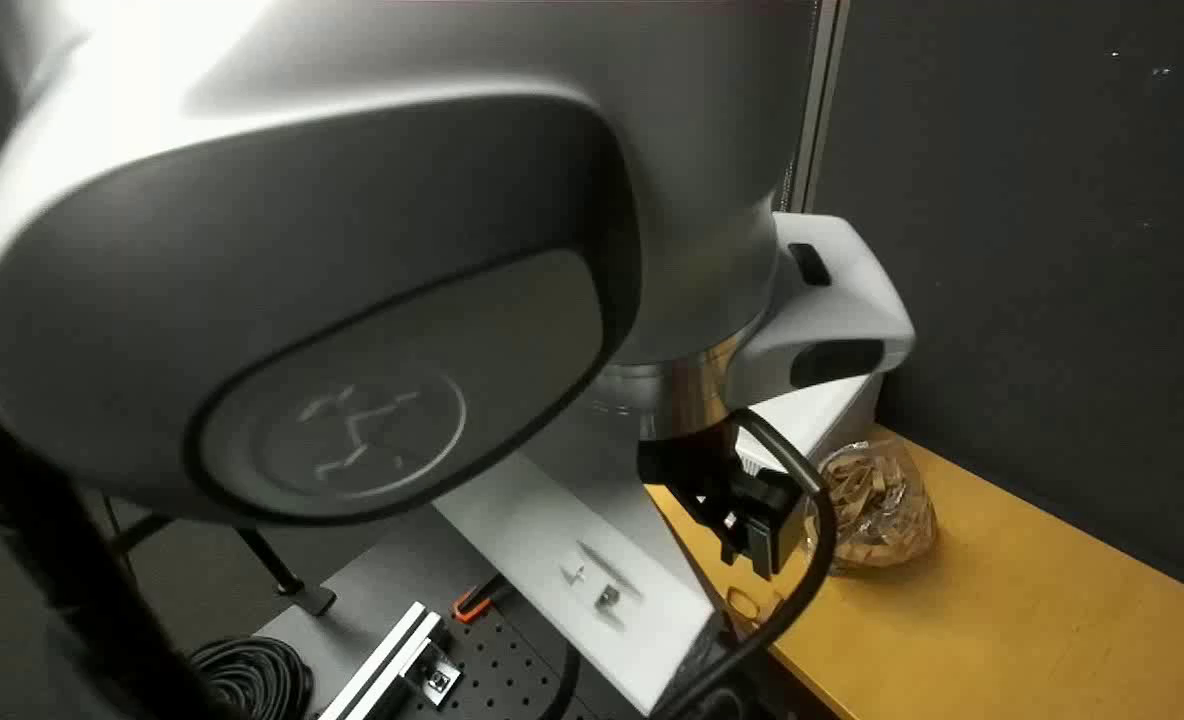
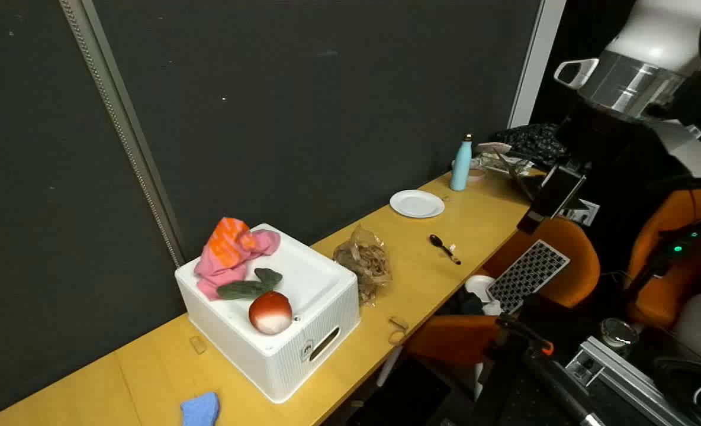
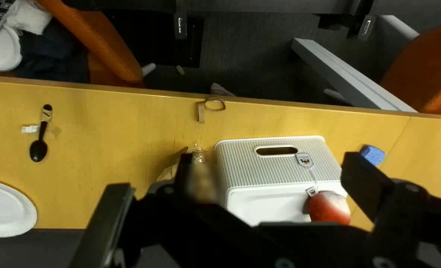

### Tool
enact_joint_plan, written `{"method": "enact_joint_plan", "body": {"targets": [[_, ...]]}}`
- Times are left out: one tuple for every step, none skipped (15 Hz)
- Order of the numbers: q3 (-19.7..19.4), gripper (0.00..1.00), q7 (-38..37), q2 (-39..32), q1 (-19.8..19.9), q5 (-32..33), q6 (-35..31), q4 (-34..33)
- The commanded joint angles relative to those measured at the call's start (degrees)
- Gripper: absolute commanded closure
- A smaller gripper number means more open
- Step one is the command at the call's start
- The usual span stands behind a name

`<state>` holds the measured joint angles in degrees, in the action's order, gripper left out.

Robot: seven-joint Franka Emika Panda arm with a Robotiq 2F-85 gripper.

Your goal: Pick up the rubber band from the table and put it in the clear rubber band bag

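Two tan rubber bands lie near the table's edge: a round loop [image 3: 215,104] and a flatter band [image 3: 200,112] touching it. The loop also shows in both exterior views [image 1: 742,602] [image 2: 396,338]. The clear rubber band bag [image 2: 365,260], crinkly and full of tan bands, stands on the table [image 2: 415,296] beside the white box. It shows in an exterior view [image 1: 877,505]; in the wrist view a finger hides most of it. My gripper [image 3: 270,158] is open and empty, above the table. In an exterior view the gripper [image 1: 747,560] appears above the loop.
The white box [image 2: 327,302] bears a pink-orange cloth [image 2: 229,254], a dark green item [image 2: 247,289] and a red-white ball [image 2: 270,312]. A black spoon [image 2: 443,248], white plate [image 2: 417,204], blue bottle [image 2: 461,165] and blue cloth [image 2: 201,409] are on the table. Orange chairs [image 2: 457,340] stand alongside.
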<state>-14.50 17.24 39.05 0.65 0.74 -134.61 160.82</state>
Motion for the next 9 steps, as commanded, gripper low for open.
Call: {"method": "enact_joint_plan", "body": {"targets": [[0.8,0.00,0.5,-0.1,0.7,-0.7,0.3,0.1],[0.8,0.00,0.5,-0.3,0.8,-0.7,0.3,0.2],[0.8,0.00,0.5,-0.4,0.8,-0.7,0.3,0.3],[0.8,0.00,0.5,-0.5,0.8,-0.7,0.3,0.3],[0.8,0.00,0.5,-0.5,0.8,-0.7,0.3,0.3],[0.8,0.00,0.5,-0.5,0.8,-0.7,0.3,0.3],[0.5,0.00,1.0,-3.0,0.0,-1.1,-2.5,-0.4],[-0.8,0.00,2.6,-6.6,-1.6,-2.3,-6.0,-1.3],[-1.2,0.00,3.8,-9.2,-2.8,-2.9,-9.2,-1.7]]}}
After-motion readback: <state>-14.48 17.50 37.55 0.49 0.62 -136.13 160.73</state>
